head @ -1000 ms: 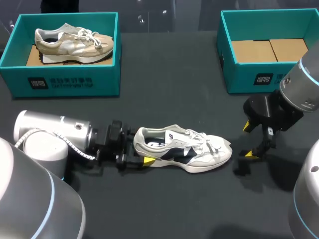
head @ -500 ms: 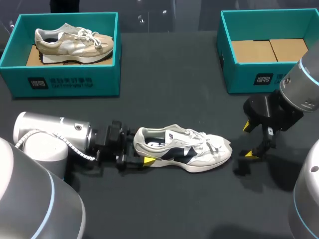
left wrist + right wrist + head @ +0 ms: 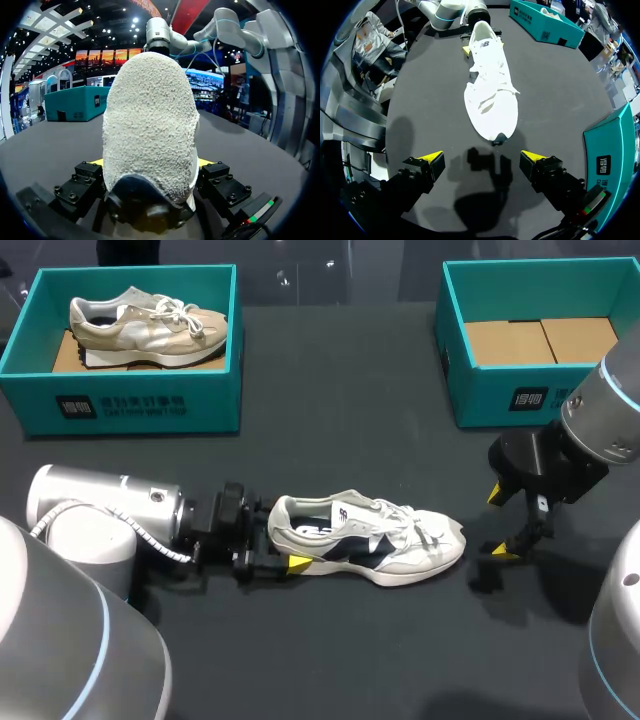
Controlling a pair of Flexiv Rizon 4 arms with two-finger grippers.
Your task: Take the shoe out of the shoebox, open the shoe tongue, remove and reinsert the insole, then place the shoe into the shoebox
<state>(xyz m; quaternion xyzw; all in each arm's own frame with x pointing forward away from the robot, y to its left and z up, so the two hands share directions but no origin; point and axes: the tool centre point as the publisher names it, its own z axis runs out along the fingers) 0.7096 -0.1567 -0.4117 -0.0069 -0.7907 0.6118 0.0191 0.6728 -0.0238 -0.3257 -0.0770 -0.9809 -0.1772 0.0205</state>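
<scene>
The white-and-navy lace-up sneaker (image 3: 370, 540) lies on its sole on the black table (image 3: 350, 430), outside both boxes. At its heel the left gripper (image 3: 284, 544) pinches the heel from both sides. From above only the near yellow tip shows, the far one being hidden behind the shoe, and from that wrist the fuzzy heel blocks nearly everything ahead. Just past the toe hangs the right gripper (image 3: 500, 523), fingers spread wide around nothing. Over the last second nothing has shifted: shoe and arms sit where they were. Bare tabletop runs along both long sides of the sneaker. Farther off, beyond the heel, a teal cardboard shoebox (image 3: 130, 405) holds a beige sneaker (image 3: 150, 320). Beyond the toe a second teal box (image 3: 500, 390), cut off at the edge, shows its brown floor.
</scene>
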